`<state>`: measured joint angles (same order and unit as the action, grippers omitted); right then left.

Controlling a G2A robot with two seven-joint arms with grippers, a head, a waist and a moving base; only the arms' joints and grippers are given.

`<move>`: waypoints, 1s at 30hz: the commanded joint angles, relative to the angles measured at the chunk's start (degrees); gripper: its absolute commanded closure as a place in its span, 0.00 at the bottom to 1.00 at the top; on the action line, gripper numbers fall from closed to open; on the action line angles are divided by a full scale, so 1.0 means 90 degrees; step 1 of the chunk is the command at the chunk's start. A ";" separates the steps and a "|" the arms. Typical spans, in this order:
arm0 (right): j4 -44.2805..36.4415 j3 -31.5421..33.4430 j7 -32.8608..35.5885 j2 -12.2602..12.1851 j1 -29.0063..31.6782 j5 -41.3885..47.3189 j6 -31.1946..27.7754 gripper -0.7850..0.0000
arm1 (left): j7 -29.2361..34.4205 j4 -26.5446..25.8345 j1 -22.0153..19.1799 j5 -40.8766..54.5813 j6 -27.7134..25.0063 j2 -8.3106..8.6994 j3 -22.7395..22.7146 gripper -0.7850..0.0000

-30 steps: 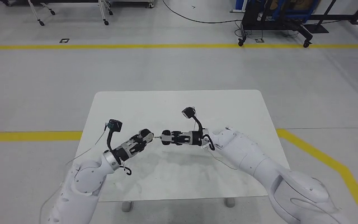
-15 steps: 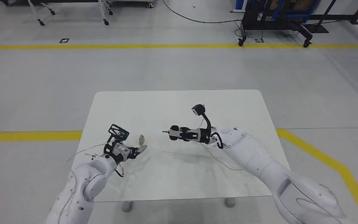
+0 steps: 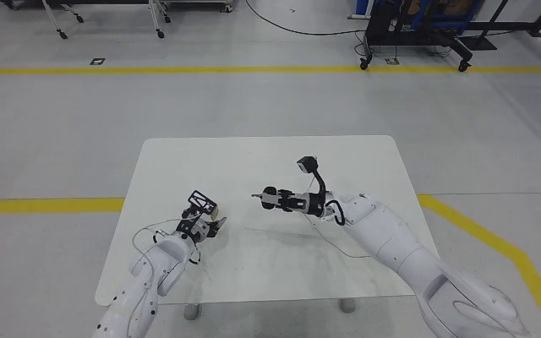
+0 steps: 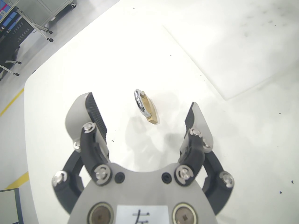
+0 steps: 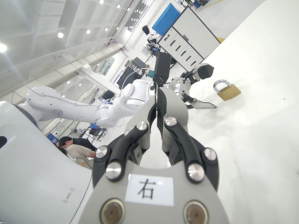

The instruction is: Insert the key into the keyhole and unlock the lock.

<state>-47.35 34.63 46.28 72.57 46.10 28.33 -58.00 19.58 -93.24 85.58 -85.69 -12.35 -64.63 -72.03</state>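
Plainly, the brass padlock [image 4: 146, 107] sits on the near-left part of the white table [image 3: 355, 160], just beyond the left claw [image 5: 207, 87], which is spread and touches nothing. To its right, the right claw [image 3: 265, 198] hovers pressed together, pinching the key [image 3: 254, 197].

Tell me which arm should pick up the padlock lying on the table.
Left. The left end effector is open, and the brass padlock with a silver shackle lies on the white table just ahead of its fingers. The right end effector is shut and farther off.
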 commanded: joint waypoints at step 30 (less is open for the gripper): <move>0.0001 -0.0003 0.0000 0.0001 -0.0002 0.0001 0.0000 1.00 | 0.0646 -0.0191 0.0212 0.4800 -0.1368 -0.0019 -0.1093 1.00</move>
<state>-47.35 34.60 46.28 72.57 46.09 28.34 -58.00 24.56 -94.83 87.32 -45.74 -23.42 -64.86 -81.54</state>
